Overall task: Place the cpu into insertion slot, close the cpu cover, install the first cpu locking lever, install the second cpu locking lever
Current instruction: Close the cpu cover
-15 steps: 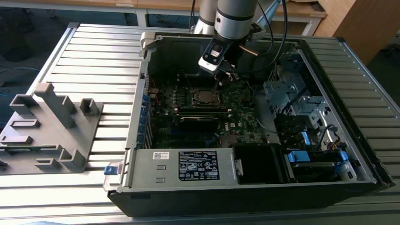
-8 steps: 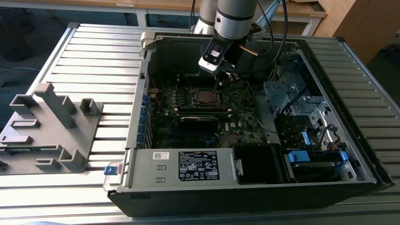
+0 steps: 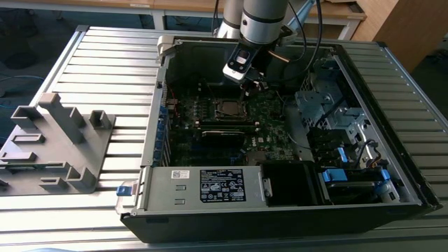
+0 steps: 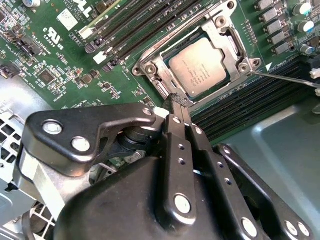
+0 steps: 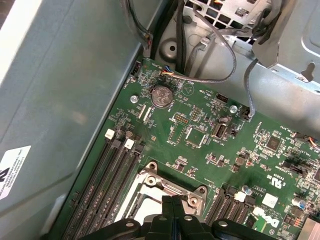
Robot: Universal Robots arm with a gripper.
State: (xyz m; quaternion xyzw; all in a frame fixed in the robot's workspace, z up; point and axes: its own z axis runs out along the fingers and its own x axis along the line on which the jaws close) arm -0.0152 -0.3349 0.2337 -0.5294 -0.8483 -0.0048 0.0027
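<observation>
The cpu point(image 4: 197, 67) lies flat in its socket on the green motherboard, silver top up; in the exterior view the cpu point(image 3: 227, 108) sits mid-case. The cpu cover point(image 4: 152, 65) is a silvery frame lying down around the chip. A thin metal locking lever point(image 4: 285, 79) juts out from one socket corner over the memory slots. My gripper point(image 4: 176, 101) hangs just above the socket's edge, its black fingers point(image 4: 178, 145) pressed together with nothing held. The exterior view has the gripper point(image 3: 246, 86) just behind the socket. Part of the socket frame point(image 5: 167, 190) shows in the first wrist view.
The open computer case point(image 3: 157, 131) lies on a slatted table. A power supply point(image 3: 222, 185) fills the near end, and a drive cage with cables point(image 3: 336, 121) stands on the exterior view's right. Loose cables point(image 5: 220, 75) cross the board. A grey fixture point(image 3: 52, 142) rests outside the case.
</observation>
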